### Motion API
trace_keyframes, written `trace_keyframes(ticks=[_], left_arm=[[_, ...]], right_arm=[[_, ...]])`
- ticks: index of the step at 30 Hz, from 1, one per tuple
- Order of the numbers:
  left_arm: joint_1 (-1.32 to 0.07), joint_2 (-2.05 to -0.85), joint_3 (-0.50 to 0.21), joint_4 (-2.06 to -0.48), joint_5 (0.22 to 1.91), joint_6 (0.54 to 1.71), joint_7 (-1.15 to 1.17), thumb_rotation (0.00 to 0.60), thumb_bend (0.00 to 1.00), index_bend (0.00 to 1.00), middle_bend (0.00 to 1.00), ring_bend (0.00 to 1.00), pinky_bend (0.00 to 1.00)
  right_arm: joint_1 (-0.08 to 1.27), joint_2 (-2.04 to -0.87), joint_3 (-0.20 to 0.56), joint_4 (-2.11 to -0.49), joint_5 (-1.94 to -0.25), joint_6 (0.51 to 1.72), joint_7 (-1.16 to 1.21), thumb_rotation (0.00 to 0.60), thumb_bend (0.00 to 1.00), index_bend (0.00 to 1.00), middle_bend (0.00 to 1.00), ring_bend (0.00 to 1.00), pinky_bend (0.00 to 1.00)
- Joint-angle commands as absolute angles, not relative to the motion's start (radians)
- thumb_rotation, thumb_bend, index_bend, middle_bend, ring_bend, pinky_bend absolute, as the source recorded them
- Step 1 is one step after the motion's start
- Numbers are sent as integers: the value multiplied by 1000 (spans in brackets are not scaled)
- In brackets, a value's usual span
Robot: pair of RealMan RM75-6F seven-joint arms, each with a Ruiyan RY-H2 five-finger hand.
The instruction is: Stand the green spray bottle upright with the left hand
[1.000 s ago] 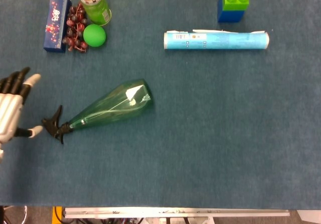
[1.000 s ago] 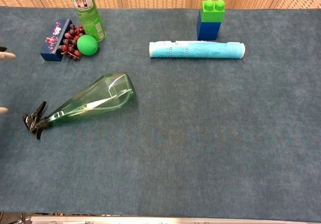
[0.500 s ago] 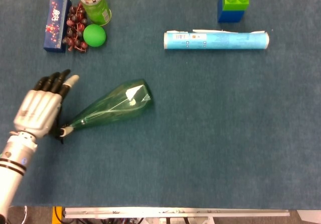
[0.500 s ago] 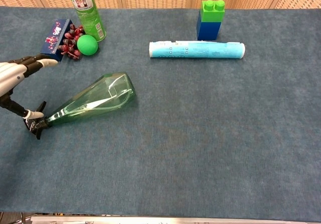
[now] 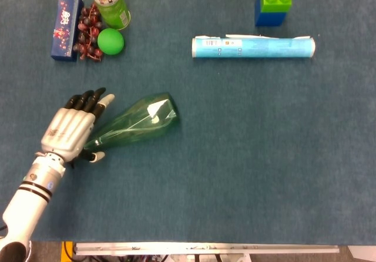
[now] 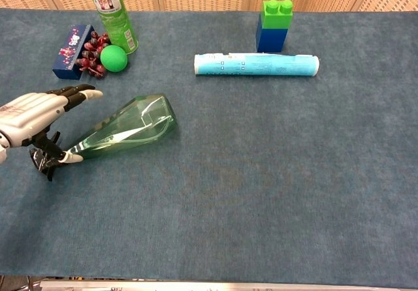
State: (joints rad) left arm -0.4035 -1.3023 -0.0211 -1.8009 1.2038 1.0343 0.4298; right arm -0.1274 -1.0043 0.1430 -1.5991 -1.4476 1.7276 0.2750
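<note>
Robot hand [image 5: 73, 134] on my left hovered spread and empty over the neck of the green spray bottle [image 5: 136, 124], which lay on its side on the tabletop [image 5: 247, 156], placed to grasp it.

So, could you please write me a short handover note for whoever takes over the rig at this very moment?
Left hand: open, fingers spread over the neck end of the green spray bottle; thumb near the neck; no grip closed yet.
Right hand: not in view in either camera.
Bottle: lying on its side on the blue table, black trigger head toward the robot's left, wide base pointing right.
Done: the left hand is at the bottle.
Left: close on the bottle, tip it onto its base, release.
</note>
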Motion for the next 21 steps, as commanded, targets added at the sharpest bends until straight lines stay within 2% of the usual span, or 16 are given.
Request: trace_keyframes(ticks=[1, 21], left_arm=[[-411, -1316, -21, -1792, 1191, 1037, 443, 600, 26, 0, 0, 0, 86], [-434, -1360, -24, -1712, 1128, 1056, 461, 600, 25, 0, 0, 0, 86]], right_arm=[[-130, -1004, 143, -1597, -1449, 1731, 279, 600, 96, 485, 338, 255, 359], [-132, -1005, 147, -1597, -1452, 1729, 279, 600, 96, 485, 338, 255, 359]])
